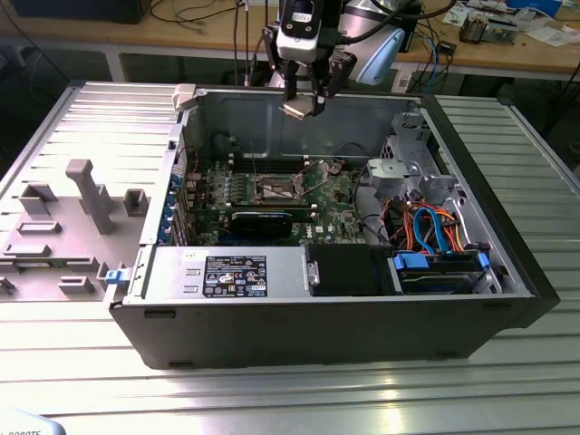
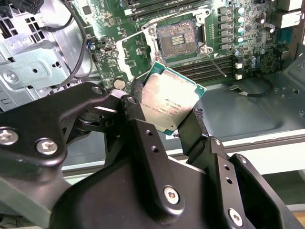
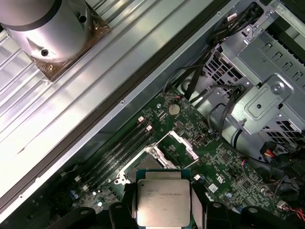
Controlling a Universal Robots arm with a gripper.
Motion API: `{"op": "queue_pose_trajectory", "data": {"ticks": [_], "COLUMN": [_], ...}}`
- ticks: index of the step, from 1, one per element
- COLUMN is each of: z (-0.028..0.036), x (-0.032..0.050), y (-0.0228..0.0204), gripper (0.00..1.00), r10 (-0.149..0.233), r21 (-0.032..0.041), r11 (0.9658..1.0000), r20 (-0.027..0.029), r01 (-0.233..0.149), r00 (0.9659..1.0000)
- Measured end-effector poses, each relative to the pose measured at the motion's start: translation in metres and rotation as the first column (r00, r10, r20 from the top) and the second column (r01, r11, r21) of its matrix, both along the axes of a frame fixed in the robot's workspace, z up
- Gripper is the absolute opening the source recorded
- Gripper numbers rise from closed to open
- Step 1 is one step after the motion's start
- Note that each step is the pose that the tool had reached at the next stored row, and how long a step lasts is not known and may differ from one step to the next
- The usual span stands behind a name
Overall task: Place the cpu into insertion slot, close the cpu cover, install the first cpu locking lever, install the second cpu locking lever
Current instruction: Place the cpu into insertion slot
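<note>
While in the black end effector point(image 2: 164, 114) — flat square silver cpu point(image 2: 170, 101), green-rimmed.

silver-topped, green-rimmed square cpu point(image 2: 169, 102) point(image 3: 163, 202), aloft and tilted, well above insertion slot point(image 2: 178, 40). small dark square recess, silver-bordered, bare, contacts exposed. thin silver cpu cover point(image 3: 182, 143) with square cut-out, swung open, standing just beside the slot's edge.
</note>
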State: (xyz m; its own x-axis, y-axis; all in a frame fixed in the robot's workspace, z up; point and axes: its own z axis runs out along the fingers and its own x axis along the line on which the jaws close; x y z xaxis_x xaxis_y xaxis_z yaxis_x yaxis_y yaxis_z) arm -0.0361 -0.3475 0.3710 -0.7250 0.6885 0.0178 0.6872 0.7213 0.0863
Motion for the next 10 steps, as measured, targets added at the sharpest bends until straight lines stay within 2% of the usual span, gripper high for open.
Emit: {"op": "queue_pose_trajectory", "data": {"ticks": [6,10], "z": [0.0,-0.0004], "x": [0.0,0.0], "y": [0.0,0.0], "gripper": [0.54,0.54], "r10": [-0.025,-0.061], "r21": [0.0,0.0001], "r11": [0.9997,0.9981], "r20": [0.0,0.0], "r01": [0.025,0.061], "r00": [0.9997,0.9981]}}
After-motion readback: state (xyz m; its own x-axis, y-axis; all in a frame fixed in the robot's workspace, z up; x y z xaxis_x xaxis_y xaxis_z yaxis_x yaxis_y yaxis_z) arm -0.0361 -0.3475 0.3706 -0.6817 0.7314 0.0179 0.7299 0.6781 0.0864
